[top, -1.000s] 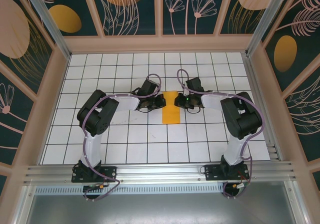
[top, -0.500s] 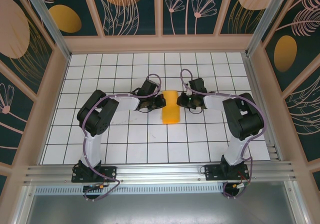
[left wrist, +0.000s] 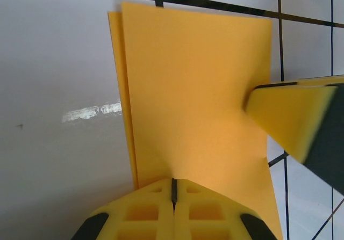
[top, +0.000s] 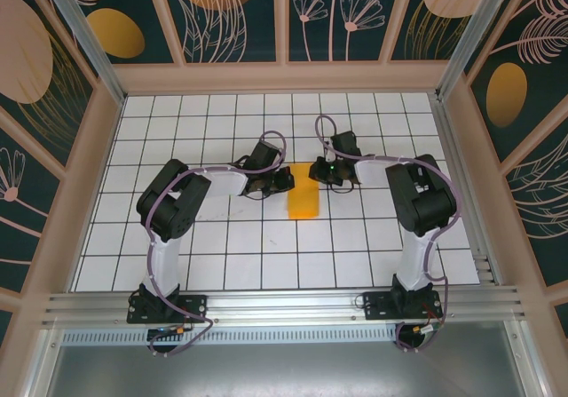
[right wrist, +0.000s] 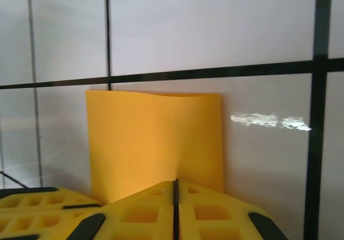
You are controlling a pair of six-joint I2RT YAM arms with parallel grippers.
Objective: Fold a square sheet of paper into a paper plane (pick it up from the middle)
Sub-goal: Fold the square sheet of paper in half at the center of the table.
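White gridded tabletop (top: 222, 264), arm bases bolted along the near edge, so working outward from there.

The thin orange-yellow paper sheet (top: 303, 202) is mid-table between the two arms. It's already doubled over, and the left wrist view shows two layers along one edge. The left gripper (top: 286, 181) is clamped tight on the sheet's left side, with the paper puckering right at its closed yellow fingertips. It hasn't budged in the last second.

The right gripper (top: 320, 171) is the one that moved. A second ago the paper lay flat as a long strip. Now that gripper, pinched shut on the far end, has swung round and stayed low over the table. From above the sheet looks the same length. In the right wrist view the paper lies on the table in front of the clenched fingertips.

My guess is the existing fold is still being pressed into a crease, so it's nowhere near a plane.

Behind it all are teal floral wall panels (top: 240, 15).
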